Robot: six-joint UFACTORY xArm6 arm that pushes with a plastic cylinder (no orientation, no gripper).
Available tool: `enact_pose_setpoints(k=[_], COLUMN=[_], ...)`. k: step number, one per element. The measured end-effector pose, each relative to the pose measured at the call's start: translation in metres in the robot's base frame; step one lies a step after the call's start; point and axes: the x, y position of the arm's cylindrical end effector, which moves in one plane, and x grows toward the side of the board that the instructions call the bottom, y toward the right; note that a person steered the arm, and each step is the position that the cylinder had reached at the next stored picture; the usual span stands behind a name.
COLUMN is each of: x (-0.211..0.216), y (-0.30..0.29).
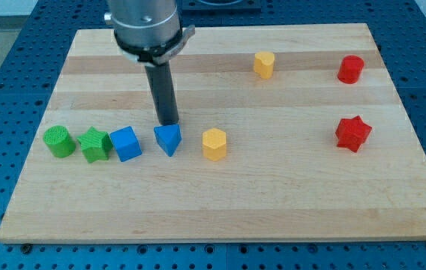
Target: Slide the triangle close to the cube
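Observation:
A blue triangle block [168, 139] lies on the wooden board [220, 202], left of centre. A blue cube [126, 143] sits just to its left, with a small gap between them. My tip [168, 123] stands right behind the triangle, at its upper edge, touching or nearly touching it. The rod rises from there to the arm's grey body at the view's top.
A green star [94, 145] and a green cylinder [59, 141] stand in a row left of the cube. A yellow hexagon block [214, 144] lies right of the triangle. A yellow heart [264, 64], a red cylinder [351, 69] and a red star [352, 133] lie at the right.

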Motion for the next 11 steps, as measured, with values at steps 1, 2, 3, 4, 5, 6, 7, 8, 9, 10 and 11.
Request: enact_pose_setpoints(k=[1,2,3,4,5,6,7,8,9,10,11], x=[-0.021,0.019,0.03,0.035,0.045,0.049,0.049,0.049,0.049,0.049,0.049], y=[0.036,0.036,0.036,0.036,0.036,0.036,0.035,0.029,0.028,0.021,0.009])
